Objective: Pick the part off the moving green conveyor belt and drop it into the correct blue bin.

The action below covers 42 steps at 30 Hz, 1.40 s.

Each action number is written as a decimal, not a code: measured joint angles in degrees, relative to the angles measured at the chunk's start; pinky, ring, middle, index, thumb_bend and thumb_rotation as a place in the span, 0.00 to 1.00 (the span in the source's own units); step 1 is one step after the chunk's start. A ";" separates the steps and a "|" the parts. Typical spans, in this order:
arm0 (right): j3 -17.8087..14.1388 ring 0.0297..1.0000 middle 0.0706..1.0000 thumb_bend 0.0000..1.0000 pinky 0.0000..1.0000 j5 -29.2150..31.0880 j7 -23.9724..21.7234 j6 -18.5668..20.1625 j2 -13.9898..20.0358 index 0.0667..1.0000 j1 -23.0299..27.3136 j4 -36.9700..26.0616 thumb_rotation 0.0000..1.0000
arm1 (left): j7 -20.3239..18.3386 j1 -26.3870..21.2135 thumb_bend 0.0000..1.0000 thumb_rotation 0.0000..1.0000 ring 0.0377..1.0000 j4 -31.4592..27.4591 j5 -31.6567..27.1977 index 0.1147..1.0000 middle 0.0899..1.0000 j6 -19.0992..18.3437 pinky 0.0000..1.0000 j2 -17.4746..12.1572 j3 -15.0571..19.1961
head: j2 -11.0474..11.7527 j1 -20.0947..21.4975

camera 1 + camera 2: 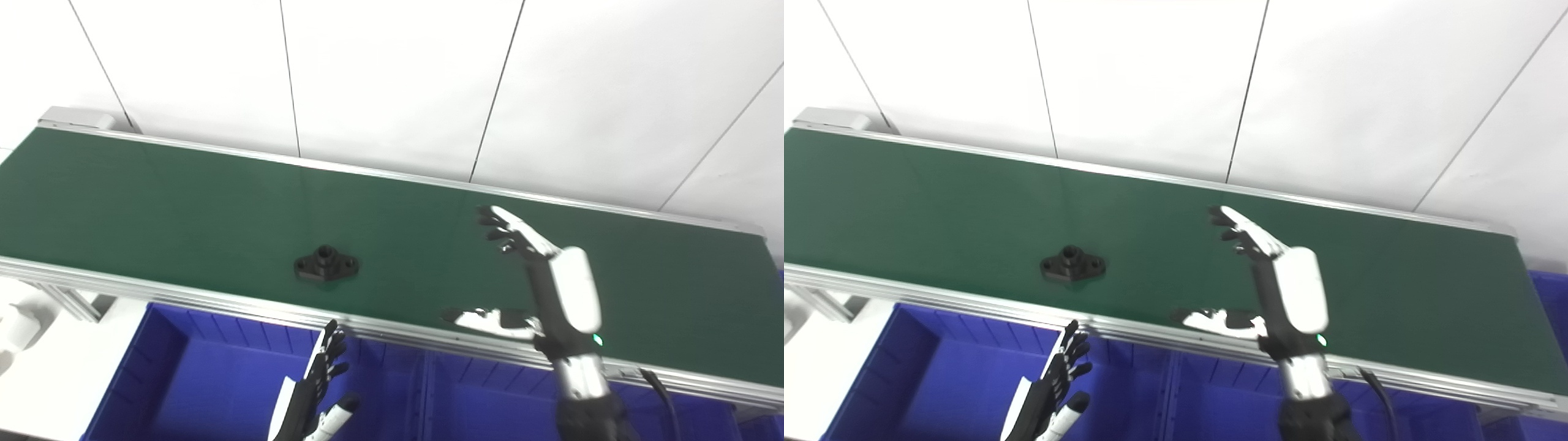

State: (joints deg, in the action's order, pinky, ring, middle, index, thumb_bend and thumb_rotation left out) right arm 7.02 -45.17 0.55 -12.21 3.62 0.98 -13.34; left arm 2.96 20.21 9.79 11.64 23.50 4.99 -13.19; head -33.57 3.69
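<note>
A black flanged part (326,263) with a raised centre hub lies flat on the green conveyor belt (153,202), near its front rail. It also shows in the right eye view (1072,265). My right hand (531,269) is open over the belt, to the right of the part and well apart from it, thumb spread toward the front rail. My left hand (318,386) is open and empty, low over a blue bin (202,380), just in front of the belt's rail and below the part.
A second blue bin (484,404) sits to the right of the first, under the front rail (184,297). A white wall with seams stands behind the belt. A white frame part shows at the left edge (24,318).
</note>
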 measured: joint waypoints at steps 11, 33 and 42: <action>7.17 0.59 0.68 0.95 0.48 -10.70 0.59 4.12 0.59 0.75 11.51 12.18 0.27 | 0.00 -0.15 0.83 0.85 0.90 -0.03 0.71 1.00 0.93 -0.20 0.84 0.01 -0.09 | -0.62 -0.79; 17.08 0.52 0.62 0.96 0.42 -13.75 0.58 10.51 0.04 0.69 17.79 29.08 0.28 | 0.04 -0.15 0.82 0.85 0.89 -0.69 2.13 1.00 0.93 -0.62 0.83 0.02 -0.21 | -1.76 -2.02; 17.23 0.42 0.52 0.84 0.34 -10.03 3.37 11.69 -0.03 0.61 18.28 34.11 0.15 | 0.15 -0.13 0.79 0.85 0.89 -0.74 2.38 1.00 0.94 -0.61 0.83 0.01 -0.28 | -2.02 -2.64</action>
State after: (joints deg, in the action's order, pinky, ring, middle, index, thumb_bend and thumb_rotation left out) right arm 24.25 -55.21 3.92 -0.52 3.59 19.26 20.77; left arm 3.10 20.09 9.06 14.03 22.89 5.00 -13.47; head -35.60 1.05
